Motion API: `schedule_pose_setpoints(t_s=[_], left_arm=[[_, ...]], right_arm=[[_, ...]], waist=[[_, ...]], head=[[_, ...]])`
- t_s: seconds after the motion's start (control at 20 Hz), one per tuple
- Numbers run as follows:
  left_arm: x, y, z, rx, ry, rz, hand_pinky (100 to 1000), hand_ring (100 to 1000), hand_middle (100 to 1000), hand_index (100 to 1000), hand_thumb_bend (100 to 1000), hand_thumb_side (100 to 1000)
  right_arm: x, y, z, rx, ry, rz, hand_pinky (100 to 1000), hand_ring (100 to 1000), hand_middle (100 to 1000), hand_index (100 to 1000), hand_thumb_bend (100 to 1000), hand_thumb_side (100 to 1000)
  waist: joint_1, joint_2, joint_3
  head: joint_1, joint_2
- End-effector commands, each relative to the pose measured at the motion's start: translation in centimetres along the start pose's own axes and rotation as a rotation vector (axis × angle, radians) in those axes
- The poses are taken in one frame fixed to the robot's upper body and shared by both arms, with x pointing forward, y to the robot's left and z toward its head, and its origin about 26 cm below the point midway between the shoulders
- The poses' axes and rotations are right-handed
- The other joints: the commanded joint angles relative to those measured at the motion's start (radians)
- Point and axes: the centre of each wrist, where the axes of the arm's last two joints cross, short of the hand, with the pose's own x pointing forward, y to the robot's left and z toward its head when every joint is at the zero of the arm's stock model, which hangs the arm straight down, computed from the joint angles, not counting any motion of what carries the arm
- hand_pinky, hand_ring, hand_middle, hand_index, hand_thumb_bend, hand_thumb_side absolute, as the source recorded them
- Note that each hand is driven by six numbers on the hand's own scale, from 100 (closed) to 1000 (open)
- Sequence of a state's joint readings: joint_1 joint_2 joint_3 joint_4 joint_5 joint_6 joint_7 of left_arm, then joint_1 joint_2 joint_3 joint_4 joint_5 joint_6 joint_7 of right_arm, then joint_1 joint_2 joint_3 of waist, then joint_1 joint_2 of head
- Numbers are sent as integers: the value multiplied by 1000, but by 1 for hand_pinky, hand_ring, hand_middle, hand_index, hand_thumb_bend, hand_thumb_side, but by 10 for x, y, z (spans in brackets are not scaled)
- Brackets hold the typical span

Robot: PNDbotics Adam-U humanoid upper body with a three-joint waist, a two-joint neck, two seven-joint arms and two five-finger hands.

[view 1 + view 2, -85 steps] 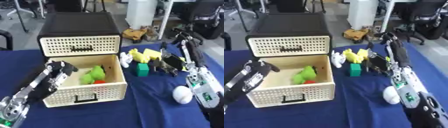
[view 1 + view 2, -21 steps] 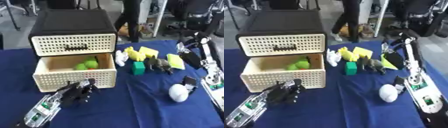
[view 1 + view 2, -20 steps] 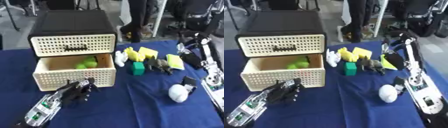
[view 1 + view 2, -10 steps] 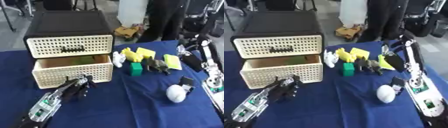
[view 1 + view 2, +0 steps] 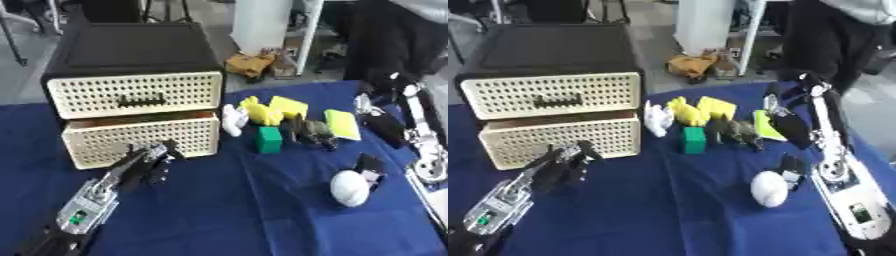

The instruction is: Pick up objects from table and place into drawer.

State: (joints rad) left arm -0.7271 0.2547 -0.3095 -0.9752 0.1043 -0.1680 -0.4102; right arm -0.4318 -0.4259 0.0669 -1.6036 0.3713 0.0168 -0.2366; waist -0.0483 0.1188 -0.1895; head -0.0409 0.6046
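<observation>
Left eye view: one black cabinet (image 5: 131,50) with two cream perforated drawers stands at upper left on the blue cloth tabletop (image 5: 245,210). The lower drawer (image 5: 140,140) protrudes slightly. The left robot hand (image 5: 149,160), fingers curled and holding nothing, sits just before its front. At centre: one white figure (image 5: 233,120), one yellow animal figure, one yellow block, one green cube (image 5: 269,139), one dark animal figure (image 5: 311,132), one yellow-green flat piece (image 5: 342,124), one white ball (image 5: 350,188). The right robot hand (image 5: 785,125) is at right; its finger state cannot be determined.

Office or lab floor here.
Grey floor (image 5: 26,75) upper left, blue-clothed desk (image 5: 262,200), white pillar (image 5: 262,25) up top.
</observation>
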Motion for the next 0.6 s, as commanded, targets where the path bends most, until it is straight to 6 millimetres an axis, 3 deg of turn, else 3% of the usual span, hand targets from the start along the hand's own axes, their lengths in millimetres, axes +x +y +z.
schedule_pose_setpoints(t_s=[0.05, 0.35, 0.6], left_arm=[[15, 17, -3, 50, -38, -30, 100, 100, 100, 675, 173, 1000], [21, 23, -2, 114, -77, 0, 100, 100, 100, 670, 188, 1000], [30, 31, 18, 198, -153, 17, 100, 100, 100, 673, 230, 1000]], right_arm=[[7, -7, -5, -14, -34, -5, 529, 602, 707, 795, 100, 524], [6, -7, -4, -15, -34, -11, 528, 602, 706, 795, 100, 530], [5, -13, 0, -36, -34, -20, 528, 602, 704, 794, 100, 539]], waist=[[0, -11, -5], [2, -11, -7], [4, -14, 4]], head=[[5, -12], [7, -15], [0, -13]])
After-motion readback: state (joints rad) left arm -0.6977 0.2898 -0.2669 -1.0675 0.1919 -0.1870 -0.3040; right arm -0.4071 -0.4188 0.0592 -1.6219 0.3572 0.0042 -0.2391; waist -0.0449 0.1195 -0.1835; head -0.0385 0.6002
